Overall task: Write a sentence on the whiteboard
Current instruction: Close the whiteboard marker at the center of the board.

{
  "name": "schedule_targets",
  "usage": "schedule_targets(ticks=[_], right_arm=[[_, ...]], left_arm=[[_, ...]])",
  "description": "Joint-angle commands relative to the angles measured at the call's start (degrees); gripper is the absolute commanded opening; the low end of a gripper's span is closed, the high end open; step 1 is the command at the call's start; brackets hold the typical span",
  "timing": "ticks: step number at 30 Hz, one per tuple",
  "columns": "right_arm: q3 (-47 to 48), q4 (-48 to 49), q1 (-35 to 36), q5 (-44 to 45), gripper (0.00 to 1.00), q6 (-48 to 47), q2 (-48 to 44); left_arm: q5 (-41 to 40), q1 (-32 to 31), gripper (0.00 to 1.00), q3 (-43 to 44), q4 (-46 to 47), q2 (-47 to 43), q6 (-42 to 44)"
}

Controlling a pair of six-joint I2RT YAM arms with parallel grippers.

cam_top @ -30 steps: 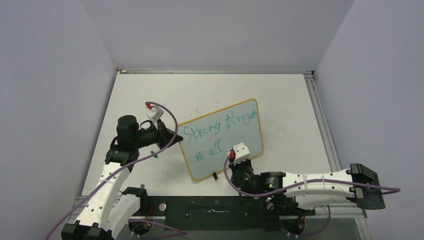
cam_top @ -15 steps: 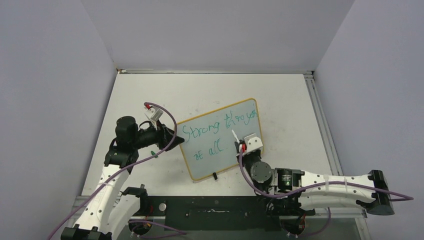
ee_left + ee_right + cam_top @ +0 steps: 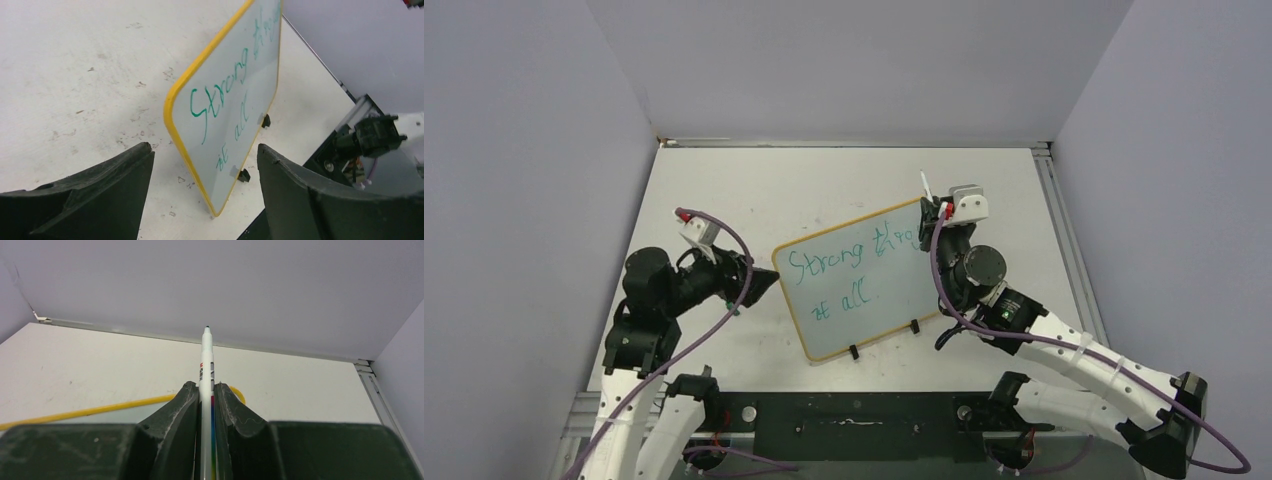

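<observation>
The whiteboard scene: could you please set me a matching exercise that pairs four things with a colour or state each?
Things:
1. whiteboard
2. sentence
3. left gripper
4. right gripper

Colour or state:
A. shut on the marker
B. green
C. open, holding nothing
D. yellow-edged

Pairs: 1-D, 2-B, 3-C, 4-A

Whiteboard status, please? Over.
Status: left gripper open beside whiteboard; right gripper shut on marker, tip off board; sentence written, two lines; nothing in the way.
</observation>
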Motion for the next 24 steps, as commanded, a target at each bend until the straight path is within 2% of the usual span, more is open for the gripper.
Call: schedule_targets(ticks=[1,6,8,15,24], right_arm=[[3.4,3.6,-0.8,-4.3,0.05,0.6,0.2],[3.0,4.5,-1.0,-3.0,0.05,0.7,-2.1],[1.8,5.3,-1.0,-2.6,0.05,0.8,-3.8],[-0.6,6.5,-0.9,-2.1,0.07,1.3,-8.2],[-2.3,6.2,-1.0,-2.3,0.07,2.6,-9.8]], left_arm=[[-15.4,0.4,0.73,6.7,-8.0,-0.7,-6.6],[-39.0,0.6,0.72,9.4,-17.1,-0.3,-19.3],[-44.9,0.8,0.7,7.9,-20.2,-0.9,-24.3],[-48.5,1.0,0.63,-3.1,-21.3,-0.4,-36.1],[-53.6,1.0,0.48,-9.6,-14.7,8.7,-37.5]])
